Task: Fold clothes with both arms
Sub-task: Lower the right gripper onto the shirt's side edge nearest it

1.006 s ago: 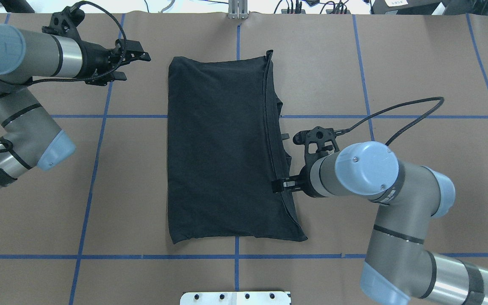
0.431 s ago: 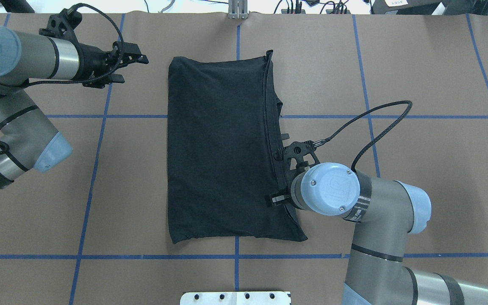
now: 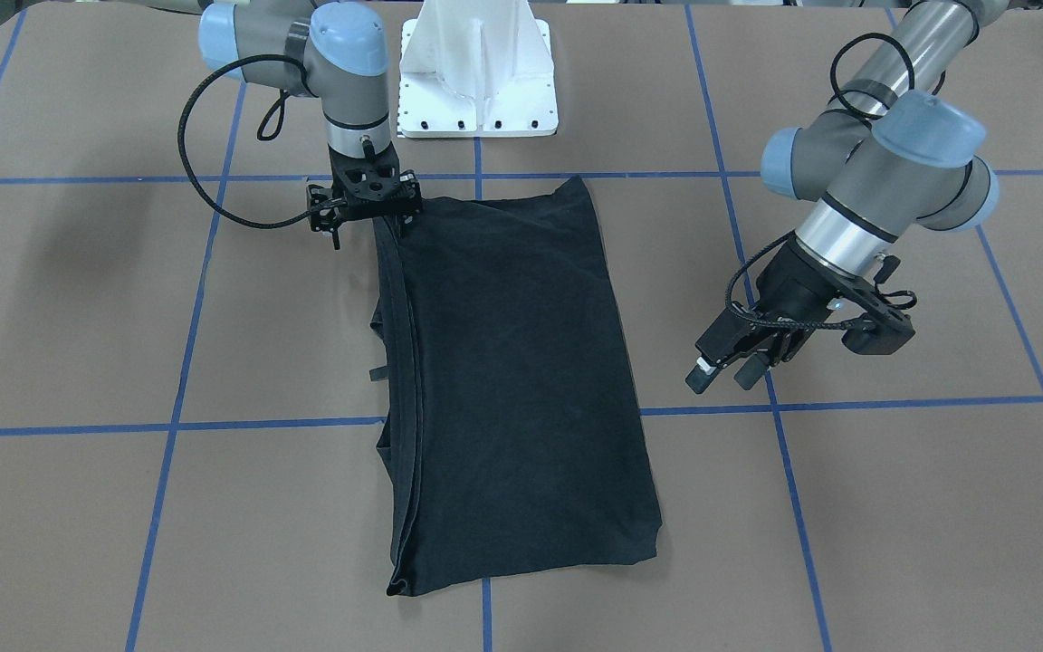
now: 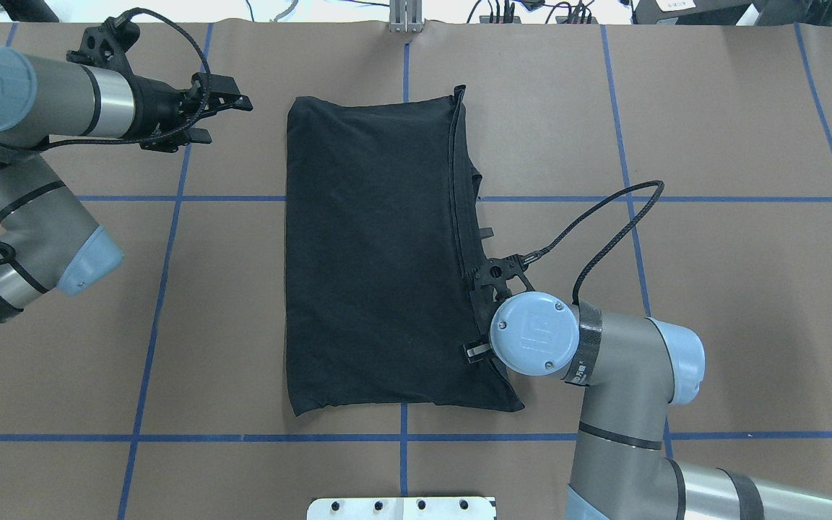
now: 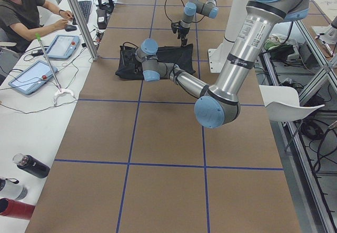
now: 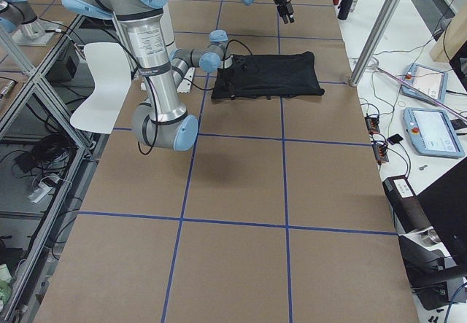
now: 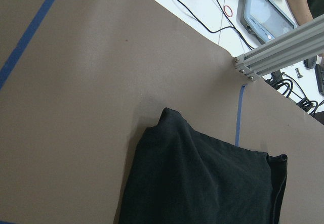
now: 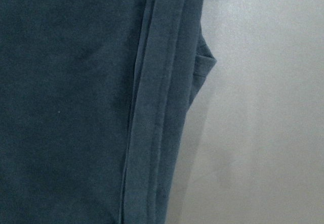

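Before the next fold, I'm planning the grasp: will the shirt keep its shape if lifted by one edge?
Probably not: the shirt lies limp and flat, so it should droop. Its stacked layers show loose along the hem side, so they may slide apart and unfold. Pushed, the thin cloth would likely bunch rather than slide whole.

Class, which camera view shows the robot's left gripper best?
Exterior front-facing: the left gripper appears large and plainly open. Overhead shows it about as large; the side views show it tiny; its own wrist camera shows none of it.
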Robot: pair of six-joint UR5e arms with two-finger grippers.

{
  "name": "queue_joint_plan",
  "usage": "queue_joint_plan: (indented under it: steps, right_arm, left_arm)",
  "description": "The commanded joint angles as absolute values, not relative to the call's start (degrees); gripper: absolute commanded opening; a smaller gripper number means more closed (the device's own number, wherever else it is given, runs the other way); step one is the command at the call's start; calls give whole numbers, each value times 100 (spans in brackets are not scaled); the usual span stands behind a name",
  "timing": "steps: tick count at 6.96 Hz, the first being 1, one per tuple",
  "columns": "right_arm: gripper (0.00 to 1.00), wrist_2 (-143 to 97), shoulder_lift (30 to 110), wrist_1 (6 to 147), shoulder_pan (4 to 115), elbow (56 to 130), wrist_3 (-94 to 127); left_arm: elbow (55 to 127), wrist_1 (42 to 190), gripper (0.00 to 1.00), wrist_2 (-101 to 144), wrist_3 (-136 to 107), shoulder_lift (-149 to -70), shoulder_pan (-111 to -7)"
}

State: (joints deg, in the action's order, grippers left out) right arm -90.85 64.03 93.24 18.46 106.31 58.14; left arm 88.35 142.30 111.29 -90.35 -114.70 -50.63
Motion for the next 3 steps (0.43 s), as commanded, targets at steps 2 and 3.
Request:
queue_joint_plan:
  steps: [2, 3]
  right_arm:
    - [100, -9132, 6416, 9334, 1837, 10591, 5783]
    - [100, -9123, 6407, 9325, 1828, 10521, 5792]
  left_arm:
    - [8851, 14229, 100, 11136, -9035, -11479, -5063]
    - [8851, 14229, 100, 11136, -9035, -11479, -5063]
